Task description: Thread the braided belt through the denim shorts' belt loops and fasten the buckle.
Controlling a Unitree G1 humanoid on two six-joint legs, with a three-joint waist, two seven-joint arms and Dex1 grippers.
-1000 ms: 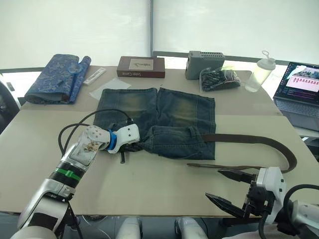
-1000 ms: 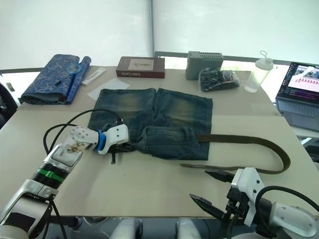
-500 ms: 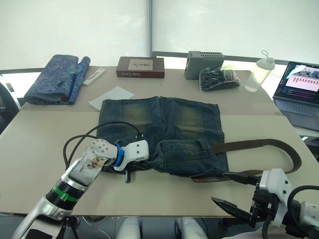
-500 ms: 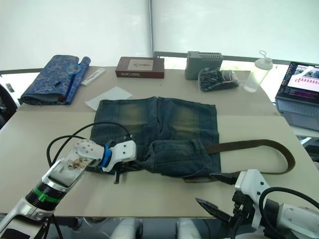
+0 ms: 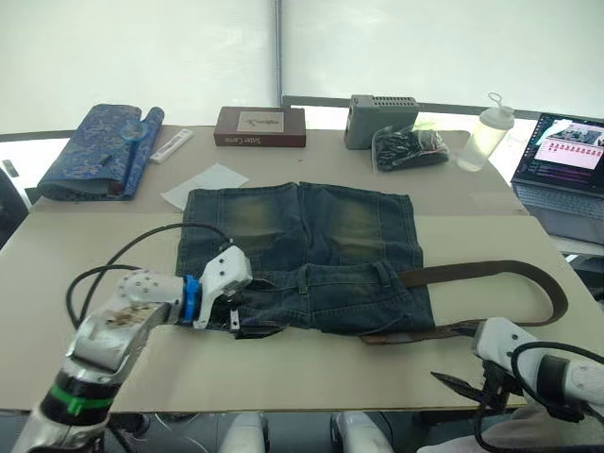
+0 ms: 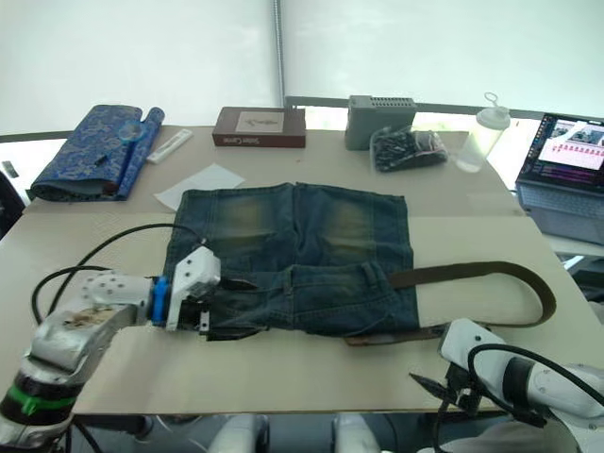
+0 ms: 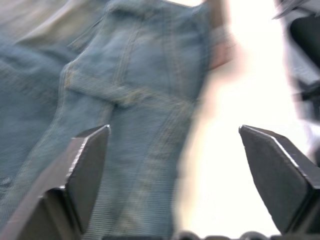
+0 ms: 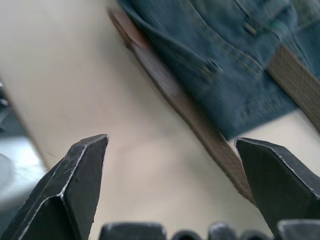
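Denim shorts (image 5: 302, 250) lay flat on the worktop (image 5: 85, 255), and we saw our left end effector (image 7: 175, 165) moving above their waistband's left end, fingers spread wide and holding nothing. To its right, the braided belt (image 5: 491, 274) left the waistband, looped outward and doubled back along the shorts' near edge. Just beyond that returning strap, at the worktop's near edge, our right end effector (image 8: 170, 170) hovered, likewise wide open and empty.

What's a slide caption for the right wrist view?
Open right gripper above the table, brown belt running under the denim shorts' edge.
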